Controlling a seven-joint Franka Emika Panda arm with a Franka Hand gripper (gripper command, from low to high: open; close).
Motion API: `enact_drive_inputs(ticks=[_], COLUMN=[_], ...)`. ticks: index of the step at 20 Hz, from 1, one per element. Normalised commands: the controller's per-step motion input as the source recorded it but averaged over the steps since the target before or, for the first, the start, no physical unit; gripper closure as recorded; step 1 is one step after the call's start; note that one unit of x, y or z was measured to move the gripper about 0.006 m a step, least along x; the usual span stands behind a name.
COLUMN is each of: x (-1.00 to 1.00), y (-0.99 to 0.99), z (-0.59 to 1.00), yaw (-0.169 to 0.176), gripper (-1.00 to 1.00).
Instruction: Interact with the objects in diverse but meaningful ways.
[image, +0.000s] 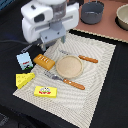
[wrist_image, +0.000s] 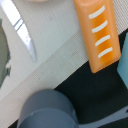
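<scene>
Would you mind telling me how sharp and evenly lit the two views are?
Exterior view: soft, low in detail; the gripper hangs above the placemat, light even. Wrist view: very close and blurred; bread loaf fairly readable, a grey rounded shape in the foreground out of focus.

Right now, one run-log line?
gripper: above bread loaf, jaws open | held: nothing seen | cheese wedge: untouched

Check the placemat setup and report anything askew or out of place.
Mostly tidy. The placemat lies skewed on the dark table, the milk carton sits off it, and the fork and knife lie at angles beside the plate.
</scene>
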Motion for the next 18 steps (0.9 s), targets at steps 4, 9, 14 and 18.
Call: enact_drive_inputs(ticks=[4, 9, 14, 18], x=[0.24, 0.28, 0.30, 0.36], y=[0.66, 0.68, 0.68, 0.69], z=[0.32, 0.28, 0.24, 0.27], yaw=[0.000, 0.000, -0.001, -0.011], gripper=[-1.00, -1.00, -1.00, -1.00])
